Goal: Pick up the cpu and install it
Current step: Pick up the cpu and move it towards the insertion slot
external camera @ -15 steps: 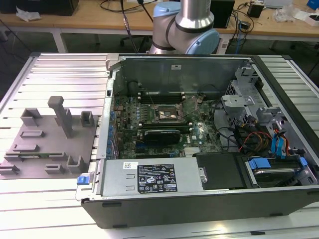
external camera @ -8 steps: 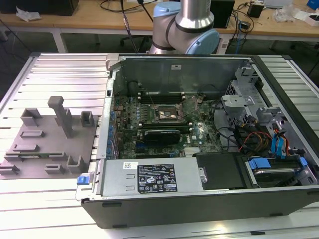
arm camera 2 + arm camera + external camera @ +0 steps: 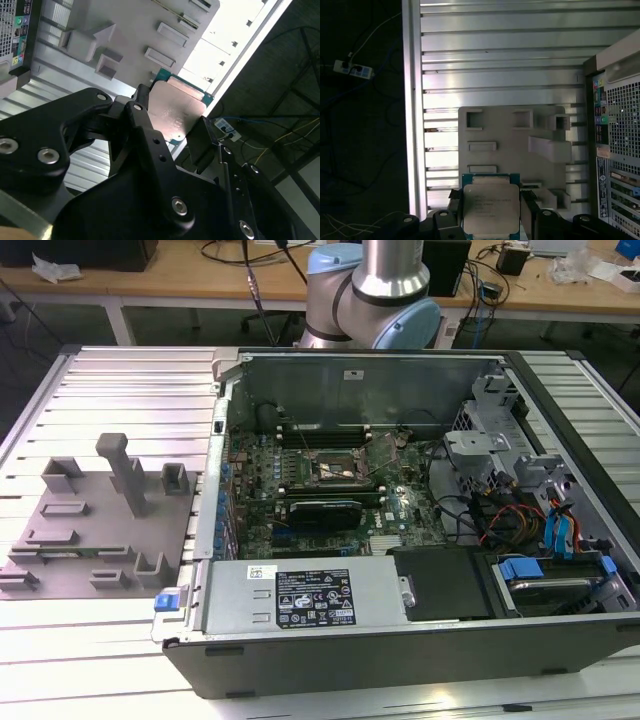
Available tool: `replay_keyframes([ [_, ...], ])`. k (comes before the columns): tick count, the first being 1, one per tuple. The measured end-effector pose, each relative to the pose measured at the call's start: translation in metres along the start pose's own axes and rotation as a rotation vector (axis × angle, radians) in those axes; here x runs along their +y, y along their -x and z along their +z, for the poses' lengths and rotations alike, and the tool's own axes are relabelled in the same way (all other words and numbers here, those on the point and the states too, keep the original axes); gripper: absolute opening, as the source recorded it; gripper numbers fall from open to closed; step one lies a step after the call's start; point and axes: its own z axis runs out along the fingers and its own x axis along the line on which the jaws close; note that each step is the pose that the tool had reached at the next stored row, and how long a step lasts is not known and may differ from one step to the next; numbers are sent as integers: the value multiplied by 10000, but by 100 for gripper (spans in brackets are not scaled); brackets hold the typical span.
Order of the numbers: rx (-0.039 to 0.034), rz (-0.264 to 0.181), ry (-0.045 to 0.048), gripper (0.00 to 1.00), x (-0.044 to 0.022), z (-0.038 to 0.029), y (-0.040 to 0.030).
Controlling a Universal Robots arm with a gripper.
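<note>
Pickup's done: the gripper (image 3: 491,214) is clamped on the cpu (image 3: 490,202), holding it high over the grey fixture plate (image 3: 510,155). Beside that plate, the case's socket (image 3: 335,472) looks empty, so installing remains.

black, screw-studded tool (image 3: 172,117); silver and pale-blue arm (image 3: 392,285)

The tool (image 3: 491,199) seems clamped on the cpu (image 3: 491,210), one black finger at each opposite edge.

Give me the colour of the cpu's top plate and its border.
Silvery-white plate with a green border on the cpu, clearest in the first wrist view.
</note>
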Motion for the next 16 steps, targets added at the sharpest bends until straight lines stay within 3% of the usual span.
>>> replay_keyframes([
  [10,0,-1,0,55,2,1,76],
  [16,0,0,0,55,7,2,226],
])
